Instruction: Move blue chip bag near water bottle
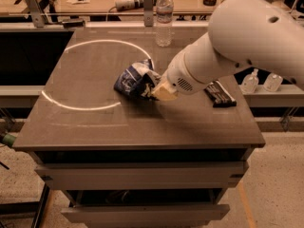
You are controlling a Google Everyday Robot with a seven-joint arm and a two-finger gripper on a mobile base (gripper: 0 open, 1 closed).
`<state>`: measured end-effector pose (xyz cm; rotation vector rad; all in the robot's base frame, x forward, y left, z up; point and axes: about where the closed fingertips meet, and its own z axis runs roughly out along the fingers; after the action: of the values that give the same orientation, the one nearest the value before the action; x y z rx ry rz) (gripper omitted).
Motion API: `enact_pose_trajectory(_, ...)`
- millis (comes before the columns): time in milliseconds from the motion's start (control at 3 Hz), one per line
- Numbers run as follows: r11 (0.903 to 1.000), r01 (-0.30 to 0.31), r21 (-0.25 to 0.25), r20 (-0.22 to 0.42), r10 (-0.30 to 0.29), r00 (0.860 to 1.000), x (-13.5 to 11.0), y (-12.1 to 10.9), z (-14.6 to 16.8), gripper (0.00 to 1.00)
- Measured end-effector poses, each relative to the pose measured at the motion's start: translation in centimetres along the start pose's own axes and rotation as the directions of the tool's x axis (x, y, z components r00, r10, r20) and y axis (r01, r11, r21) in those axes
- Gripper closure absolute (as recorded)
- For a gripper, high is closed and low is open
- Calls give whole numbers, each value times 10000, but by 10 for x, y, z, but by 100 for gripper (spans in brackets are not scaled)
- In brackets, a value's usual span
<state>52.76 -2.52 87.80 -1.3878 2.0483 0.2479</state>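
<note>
- I see the end effector (153,90) pinching the blue chip bag (134,79) by its right edge, mid-worktop (95,127).
- The water bottle (164,18) stands upright at the back edge, well apart from the bag.

Brown table (95,127) with blue chip bag (133,80), water bottle (164,20), black packet (219,94); pincer (154,90) at the bag.

At frame centre the gripper (154,90) meets the right edge of the blue chip bag (133,80), seemingly touching it, just above the table (95,122). The water bottle (164,18) stands upright at upper centre, well apart from the bag.
</note>
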Motion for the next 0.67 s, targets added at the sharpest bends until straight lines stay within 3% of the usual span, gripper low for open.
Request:
enact_pose_trajectory(333,9791,-560,1956,598,451,9972,-3,-39,-53,100)
enact_pose_trajectory(667,9210,-1066,3746,800,824,9934,4,-76,-103,100)
